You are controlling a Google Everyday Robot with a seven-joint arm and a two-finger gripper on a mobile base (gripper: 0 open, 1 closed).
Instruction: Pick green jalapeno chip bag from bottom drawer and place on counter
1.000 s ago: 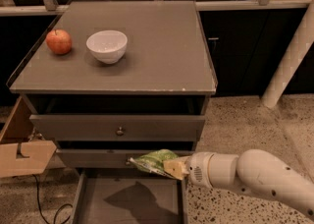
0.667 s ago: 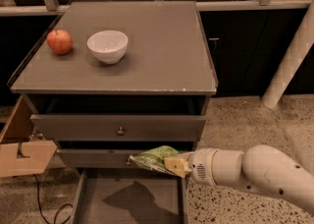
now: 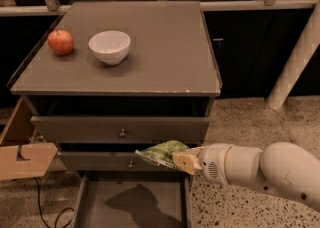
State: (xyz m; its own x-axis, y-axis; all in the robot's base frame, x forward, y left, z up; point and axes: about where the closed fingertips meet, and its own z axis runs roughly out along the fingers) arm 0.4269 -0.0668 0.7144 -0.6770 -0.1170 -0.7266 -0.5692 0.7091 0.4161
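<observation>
You have the apple and the bowl on the left part of the bench, near each other but not touching. To the right of the bowl the top shows nothing standing on it, so that looks like the place for the bag.

Lower down, the drawer stands pulled out, and only a shadow shows on its floor. The bag is out of it, hanging in the air above the tray, in front of the middle drawer's face and well below the bench top.

The tool reaches in from the right and is clamped on the bag's right end.

I judge the pick as done. What is left for you is the second half: raise the bag past the bench's front edge, carry it over the top, set it down and let go.
</observation>
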